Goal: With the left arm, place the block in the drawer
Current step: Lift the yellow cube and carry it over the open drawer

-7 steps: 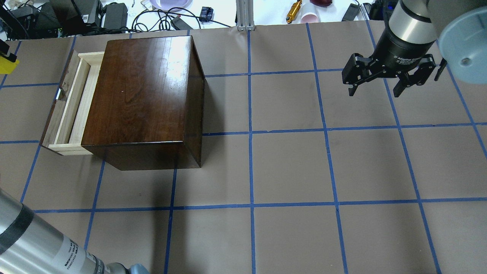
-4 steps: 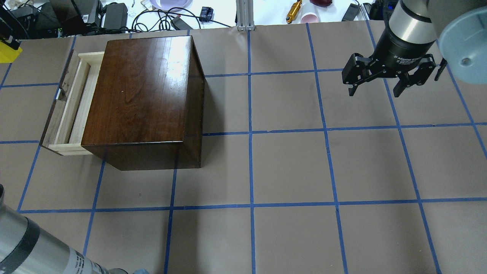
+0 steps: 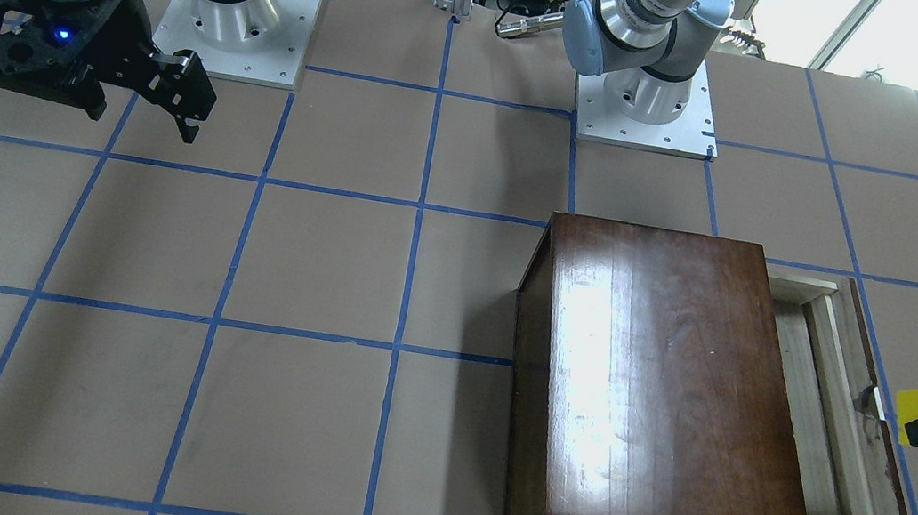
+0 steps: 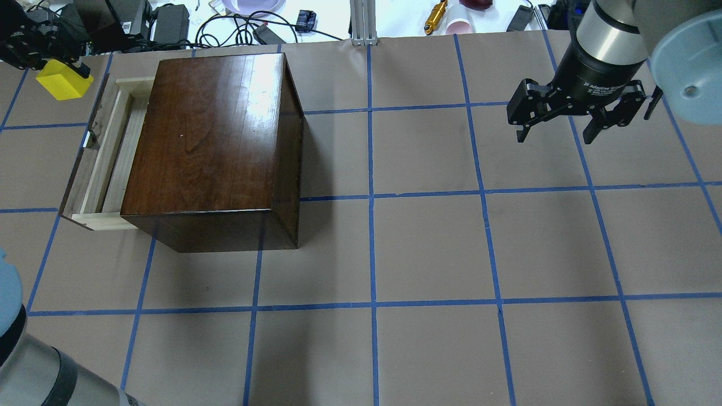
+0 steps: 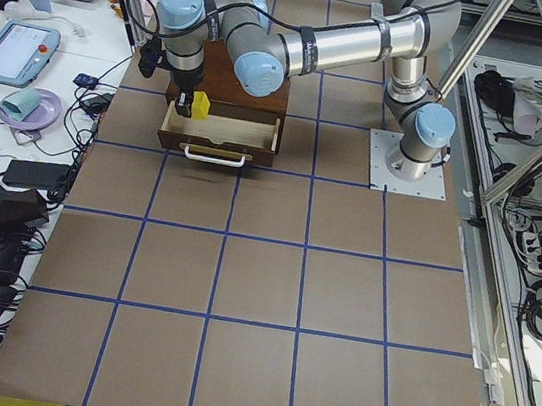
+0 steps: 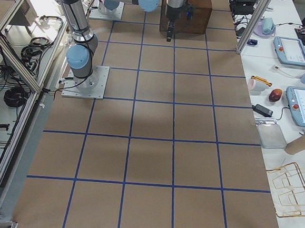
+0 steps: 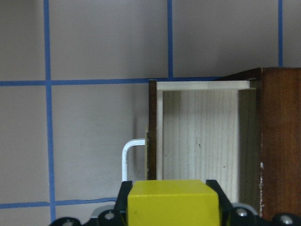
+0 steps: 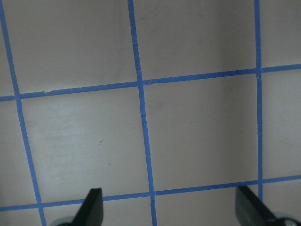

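Hovering near the pull [image 7: 125, 160], just outside the dark front of the open drawer [image 4: 113, 163], the block [image 4: 58, 80] is clamped between the fingers of the left gripper [image 7: 172, 195]. The carry is judged to be in hand. A short shift over the pale tray, a descent and a release are called for next. Part of the tray is covered by the box [image 4: 214, 135], so only a narrow strip is offered. Well apart, the right gripper [image 4: 555, 135] is held spread and empty.
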You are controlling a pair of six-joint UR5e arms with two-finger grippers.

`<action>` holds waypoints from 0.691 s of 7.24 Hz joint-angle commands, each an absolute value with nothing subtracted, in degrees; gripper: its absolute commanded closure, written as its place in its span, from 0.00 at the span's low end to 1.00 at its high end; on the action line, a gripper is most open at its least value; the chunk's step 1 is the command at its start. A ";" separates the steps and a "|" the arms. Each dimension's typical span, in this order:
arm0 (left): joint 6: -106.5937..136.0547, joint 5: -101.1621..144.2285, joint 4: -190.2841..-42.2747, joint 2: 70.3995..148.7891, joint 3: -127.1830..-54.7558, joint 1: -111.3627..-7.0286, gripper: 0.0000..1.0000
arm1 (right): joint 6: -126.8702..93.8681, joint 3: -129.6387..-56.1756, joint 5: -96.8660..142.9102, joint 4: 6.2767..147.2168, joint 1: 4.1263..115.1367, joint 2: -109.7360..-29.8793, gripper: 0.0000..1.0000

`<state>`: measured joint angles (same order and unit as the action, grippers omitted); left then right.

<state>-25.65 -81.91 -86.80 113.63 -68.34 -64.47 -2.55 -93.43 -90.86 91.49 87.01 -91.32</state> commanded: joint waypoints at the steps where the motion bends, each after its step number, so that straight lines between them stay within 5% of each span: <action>1: -25.49 -82.00 -83.34 113.20 -73.63 -64.95 1.00 | -2.55 -93.43 -90.88 91.49 87.01 -91.32 0.00; 5: -25.75 -82.00 -77.96 113.11 -81.56 -64.95 1.00 | -2.55 -93.43 -90.88 91.49 87.01 -91.32 0.00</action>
<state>-25.73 -82.00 -78.62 113.09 -80.36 -64.95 -2.55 -93.43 -90.88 91.49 87.01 -91.32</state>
